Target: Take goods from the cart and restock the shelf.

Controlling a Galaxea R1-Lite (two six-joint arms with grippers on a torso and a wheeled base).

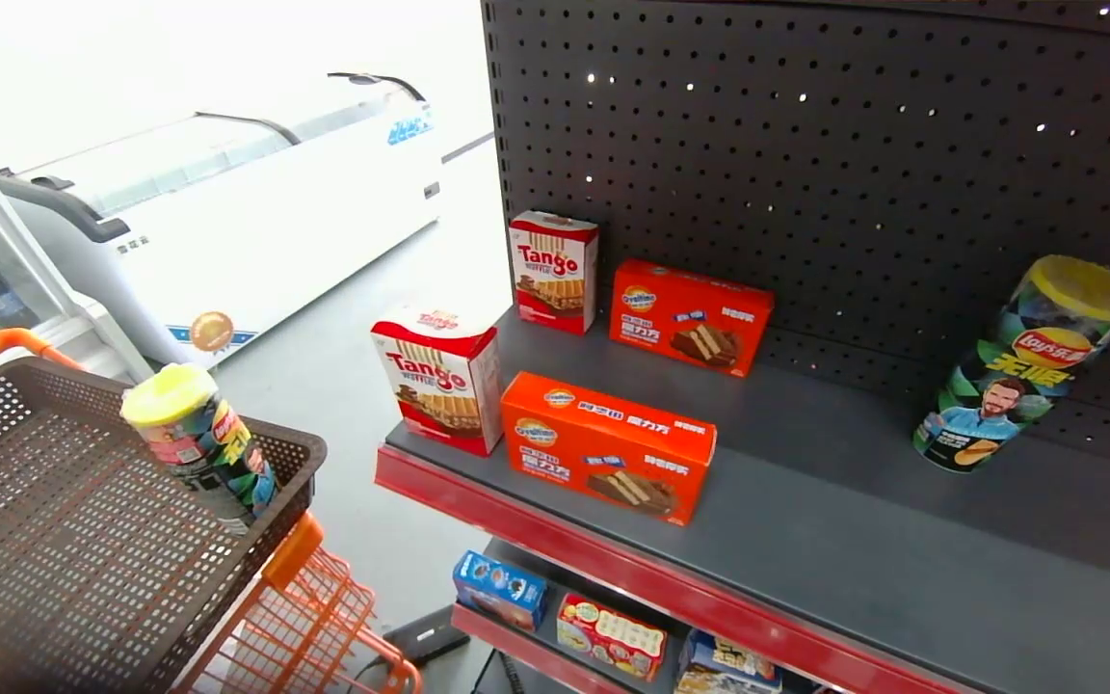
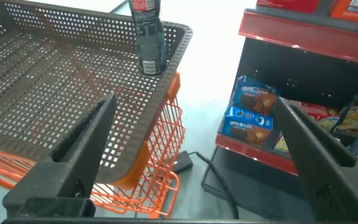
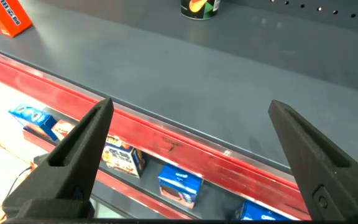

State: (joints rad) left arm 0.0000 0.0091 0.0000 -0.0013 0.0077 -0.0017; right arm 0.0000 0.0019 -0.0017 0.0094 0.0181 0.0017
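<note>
Standing upright at lower left in the brown perforated plastic cart basket, the yellow-lidded cylindrical chip can likely awaits pickup for the grey metal shelf board, centre-right; left gripper and right gripper both gape wide, holding nothing.

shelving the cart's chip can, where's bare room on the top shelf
Widest bare stretch of the dark grey shelf lies between the front orange cardboard box and the green yellow-lidded chip can. Left end is crowded with red wafer boxes too.
</note>
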